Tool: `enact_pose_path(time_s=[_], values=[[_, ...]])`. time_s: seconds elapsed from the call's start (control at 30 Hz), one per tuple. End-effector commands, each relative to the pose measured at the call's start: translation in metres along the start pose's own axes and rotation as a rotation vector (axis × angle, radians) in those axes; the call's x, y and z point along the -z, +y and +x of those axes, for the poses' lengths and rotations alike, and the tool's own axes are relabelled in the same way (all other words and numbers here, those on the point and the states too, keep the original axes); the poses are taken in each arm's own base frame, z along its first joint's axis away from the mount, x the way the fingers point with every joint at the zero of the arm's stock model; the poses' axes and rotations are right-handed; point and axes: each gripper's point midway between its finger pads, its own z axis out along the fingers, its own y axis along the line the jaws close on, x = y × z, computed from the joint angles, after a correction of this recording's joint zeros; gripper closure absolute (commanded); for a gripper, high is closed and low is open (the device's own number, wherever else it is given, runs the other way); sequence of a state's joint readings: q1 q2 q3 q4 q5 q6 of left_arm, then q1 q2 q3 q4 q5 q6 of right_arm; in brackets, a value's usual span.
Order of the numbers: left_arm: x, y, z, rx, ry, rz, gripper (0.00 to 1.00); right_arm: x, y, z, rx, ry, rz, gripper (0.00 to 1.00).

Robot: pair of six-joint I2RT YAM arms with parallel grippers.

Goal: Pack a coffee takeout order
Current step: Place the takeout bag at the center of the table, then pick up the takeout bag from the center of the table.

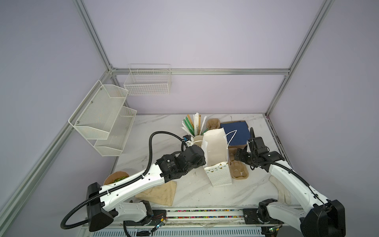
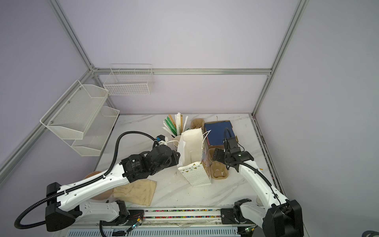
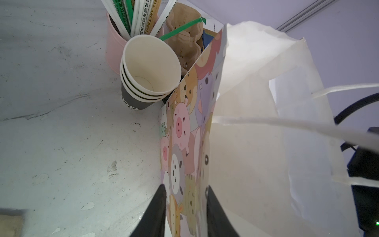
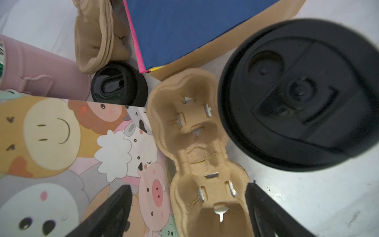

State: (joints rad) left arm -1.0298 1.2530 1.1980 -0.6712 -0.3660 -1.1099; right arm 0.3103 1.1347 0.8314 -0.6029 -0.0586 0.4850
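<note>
Brown pulp carrier (image 4: 196, 143): two slit wells | right fingers (image 4: 114, 205) spread astride it | left fingers (image 3: 155, 209) parted around bag (image 3: 184, 123) wall

Beige cloth (image 1: 160, 192), wire basket (image 1: 147, 82) (white, wall-hung)

Marble table (image 1: 190, 195) bears paper bag (image 1: 217, 164), pulp carrier (image 1: 239, 171), beige cloth (image 1: 162, 192) and stacked cups (image 3: 147, 69).

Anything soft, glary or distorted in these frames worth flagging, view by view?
Right wrist view: the large black lid near the lens is blurred, the pulp carrier sharp. Left wrist view: the bag handle is smeared, the stacked cups crisp. Both top views: even, soft light, no glare on the tabletop.
</note>
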Motion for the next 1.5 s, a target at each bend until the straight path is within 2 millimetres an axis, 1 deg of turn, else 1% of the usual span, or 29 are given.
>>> enact_pose_path(time_s=[0.0, 0.07, 0.13, 0.23, 0.33, 0.4, 0.43, 0.57, 0.6, 0.67, 0.77, 0.8, 0.9, 0.97, 1.03, 1.1, 1.17, 1.23, 1.33, 1.4, 1.47], values=[[0.024, -0.032, -0.028, -0.001, -0.049, 0.091, 0.65, -0.005, 0.000, 0.003, 0.019, -0.009, 0.033, 0.11], [0.023, -0.036, -0.028, -0.006, -0.043, 0.100, 0.62, -0.007, 0.000, 0.006, 0.026, -0.002, 0.047, 0.11], [0.024, -0.040, -0.030, -0.013, -0.043, 0.108, 0.62, -0.009, -0.001, 0.007, 0.030, 0.003, 0.060, 0.10], [0.033, -0.047, -0.040, -0.026, -0.070, 0.127, 0.61, -0.014, -0.001, 0.013, 0.041, 0.026, 0.077, 0.10], [0.040, -0.049, -0.046, -0.037, -0.087, 0.135, 0.59, -0.020, -0.004, 0.018, 0.054, 0.053, 0.107, 0.10], [0.042, -0.048, -0.047, -0.045, -0.092, 0.138, 0.55, -0.023, -0.009, 0.020, 0.053, 0.064, 0.136, 0.10], [0.044, -0.049, -0.048, -0.049, -0.094, 0.140, 0.52, -0.025, -0.010, 0.021, 0.053, 0.070, 0.145, 0.10], [0.050, -0.053, -0.051, -0.079, -0.096, 0.164, 0.47, -0.032, -0.014, 0.027, 0.058, 0.111, 0.175, 0.11], [0.050, -0.055, -0.050, -0.086, -0.092, 0.171, 0.42, -0.033, -0.014, 0.028, 0.060, 0.114, 0.176, 0.11], [0.048, -0.055, -0.047, -0.105, -0.081, 0.172, 0.38, -0.033, -0.015, 0.028, 0.063, 0.121, 0.185, 0.11], [0.045, -0.051, -0.046, -0.120, -0.078, 0.157, 0.36, -0.032, -0.017, 0.028, 0.062, 0.121, 0.197, 0.11], [0.045, -0.050, -0.047, -0.119, -0.082, 0.154, 0.33, -0.030, -0.018, 0.026, 0.058, 0.112, 0.201, 0.11], [0.043, -0.049, -0.053, -0.114, -0.105, 0.165, 0.28, -0.028, -0.017, 0.025, 0.054, 0.099, 0.192, 0.11], [0.041, -0.051, -0.056, -0.108, -0.107, 0.189, 0.28, -0.028, -0.017, 0.025, 0.054, 0.102, 0.191, 0.11], [0.039, -0.053, -0.060, -0.101, -0.108, 0.201, 0.31, -0.027, -0.018, 0.025, 0.052, 0.100, 0.197, 0.11], [0.037, -0.053, -0.065, -0.102, -0.116, 0.198, 0.37, -0.025, -0.017, 0.024, 0.046, 0.096, 0.194, 0.11], [0.035, -0.053, -0.068, -0.104, -0.120, 0.194, 0.49, -0.023, -0.016, 0.025, 0.037, 0.098, 0.186, 0.11], [0.032, -0.052, -0.069, -0.105, -0.120, 0.185, 0.59, -0.022, -0.017, 0.024, 0.033, 0.092, 0.191, 0.11], [0.028, -0.052, -0.071, -0.100, -0.122, 0.186, 0.73, -0.026, -0.018, 0.026, 0.034, 0.101, 0.196, 0.11], [0.026, -0.054, -0.071, -0.098, -0.116, 0.195, 0.86, -0.030, -0.020, 0.029, 0.034, 0.120, 0.208, 0.10], [0.030, -0.056, -0.073, -0.101, -0.121, 0.204, 0.96, -0.033, -0.022, 0.030, 0.032, 0.132, 0.222, 0.10]])
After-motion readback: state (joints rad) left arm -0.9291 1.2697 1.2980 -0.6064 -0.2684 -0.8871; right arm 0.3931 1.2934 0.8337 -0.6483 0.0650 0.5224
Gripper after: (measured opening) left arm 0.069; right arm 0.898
